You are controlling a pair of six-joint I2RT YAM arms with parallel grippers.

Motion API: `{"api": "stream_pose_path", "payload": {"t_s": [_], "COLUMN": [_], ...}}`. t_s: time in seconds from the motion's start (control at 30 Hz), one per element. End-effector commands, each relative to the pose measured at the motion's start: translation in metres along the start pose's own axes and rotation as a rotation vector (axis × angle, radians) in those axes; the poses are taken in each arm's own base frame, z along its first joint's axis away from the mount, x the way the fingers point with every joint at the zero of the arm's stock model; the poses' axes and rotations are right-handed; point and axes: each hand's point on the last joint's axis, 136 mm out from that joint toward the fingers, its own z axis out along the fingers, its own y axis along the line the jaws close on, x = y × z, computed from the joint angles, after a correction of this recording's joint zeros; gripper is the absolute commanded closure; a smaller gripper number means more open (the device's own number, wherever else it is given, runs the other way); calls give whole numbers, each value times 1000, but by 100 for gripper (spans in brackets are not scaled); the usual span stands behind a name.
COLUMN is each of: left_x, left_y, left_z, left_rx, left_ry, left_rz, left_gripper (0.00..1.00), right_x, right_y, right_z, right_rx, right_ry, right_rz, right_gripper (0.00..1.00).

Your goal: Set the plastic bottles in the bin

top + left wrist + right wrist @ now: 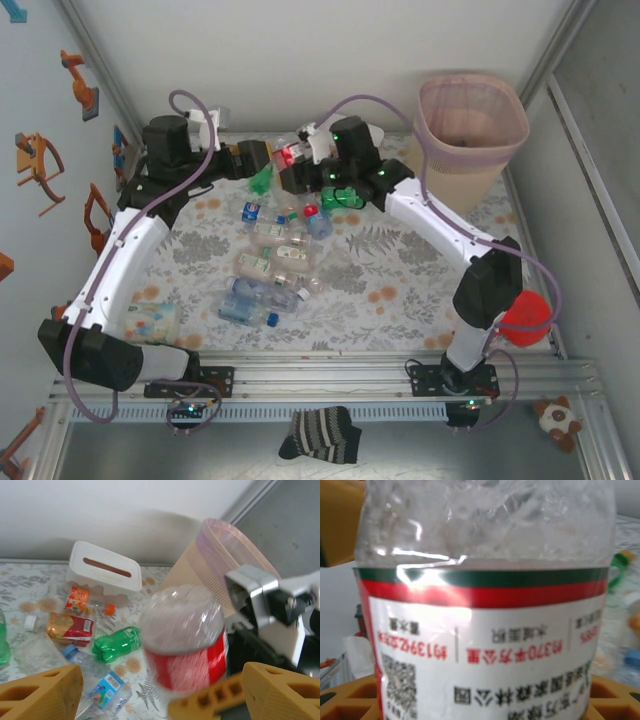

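Observation:
A clear plastic bottle with a red label (pixel 290 155) hangs in the air at the back of the table, between my two grippers. My left gripper (pixel 262 158) is open: in the left wrist view its fingers (pixel 42 690) stand wide apart, clear of the bottle (pixel 185 645). My right gripper (pixel 303 162) is shut on the bottle, whose label (pixel 485 645) sits right up against the right wrist camera, between the pads. Several more plastic bottles (pixel 275 265) lie mid-table. The beige bin (pixel 460 180) with its pink liner stands at the back right.
A white tissue box (pixel 102 572) sits by the back wall. On the cloth lie a green bottle (pixel 117 642), a red-labelled one (pixel 70 627) and a blue-labelled one (pixel 105 690). Another bottle (pixel 155 320) lies near my left base. A red object (pixel 525 315) sits at the right edge.

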Motion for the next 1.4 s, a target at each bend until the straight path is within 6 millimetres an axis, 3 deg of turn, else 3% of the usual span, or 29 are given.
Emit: {"api": "stream_pose_path", "payload": {"t_s": [0.0,0.37,0.57,0.7,0.87,1.0,1.37], "left_x": [2,32,38,38,38,39,49], "left_y": [10,29,32,32,31,32,35], "left_z": [-12,-10,-12,-12,-12,-11,-8], "left_rx": [-63,-107,-120,-120,-119,-118,-114], "left_ry": [-23,17,24,25,24,31,54], "left_rz": [35,-2,-2,0,9,13,-2], "left_gripper": [17,17,17,16,16,16,16], "right_x": [-39,-100,-131,-144,-134,-115,-35], "right_y": [-17,-146,-199,-232,-286,-323,-408], "right_z": [-50,-172,-239,-273,-298,-304,-302], "right_rx": [98,444,608,720,917,1032,1225], "right_ry": [-87,-250,-372,-424,-370,-282,8], "right_rz": [-27,79,98,95,84,76,130], "right_gripper": [42,42,42,42,42,42,41]}}
